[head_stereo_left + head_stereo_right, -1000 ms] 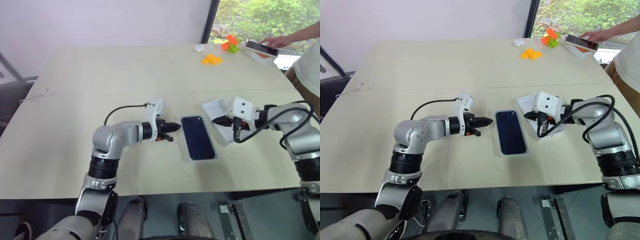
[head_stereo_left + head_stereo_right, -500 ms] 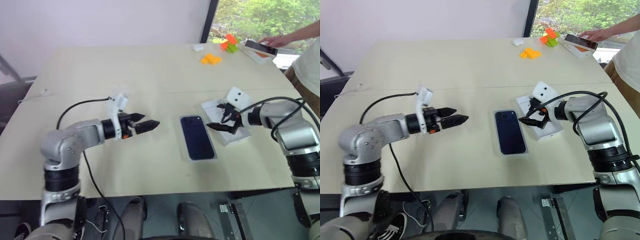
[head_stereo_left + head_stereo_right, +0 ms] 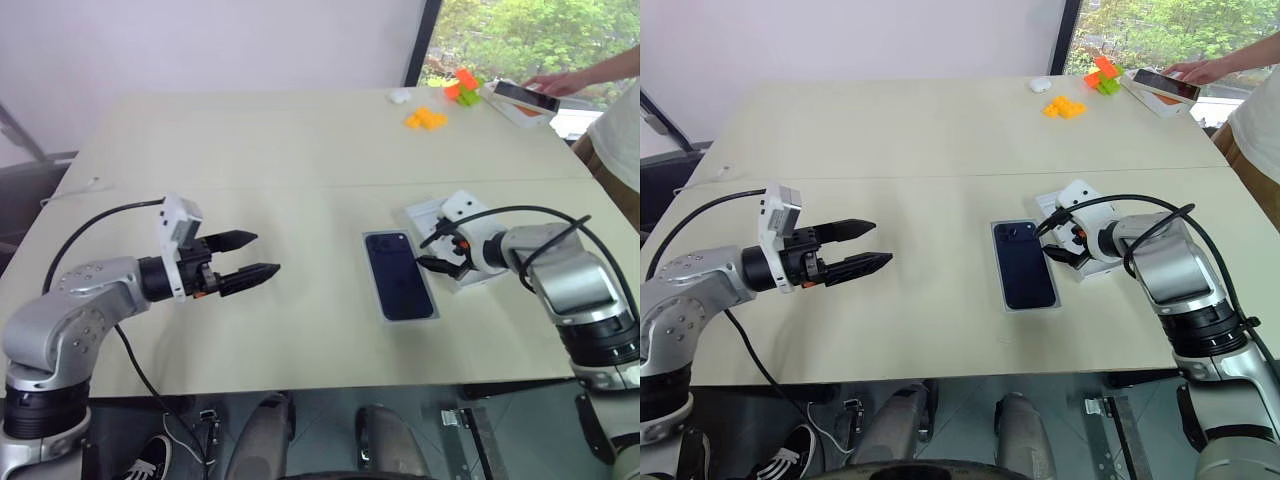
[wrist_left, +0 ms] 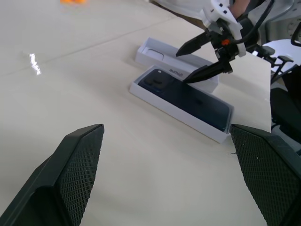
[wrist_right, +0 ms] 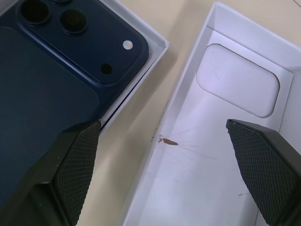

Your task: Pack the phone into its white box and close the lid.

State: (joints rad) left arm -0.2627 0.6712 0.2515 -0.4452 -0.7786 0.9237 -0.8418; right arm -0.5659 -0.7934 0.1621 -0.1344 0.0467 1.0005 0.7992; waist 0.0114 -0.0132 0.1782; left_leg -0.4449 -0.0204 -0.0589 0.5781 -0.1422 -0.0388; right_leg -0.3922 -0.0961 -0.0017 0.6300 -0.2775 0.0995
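Sitting in the white box (image 3: 384,300) centre-right of the frame, the phone (image 3: 399,277), camera end up. Just right of it, the lid (image 3: 447,213), open side up. Hovering over both, right gripper (image 3: 435,250), wide open and empty. Way over left, left gripper (image 3: 252,255), also spread wide, gripping nothing

The phone (image 3: 399,288) was dark navy blue in the white box (image 5: 151,57). The lid (image 5: 221,155) was plain white inside. Orange blocks (image 3: 424,119) lay at upper right on the beige table (image 3: 250,150).
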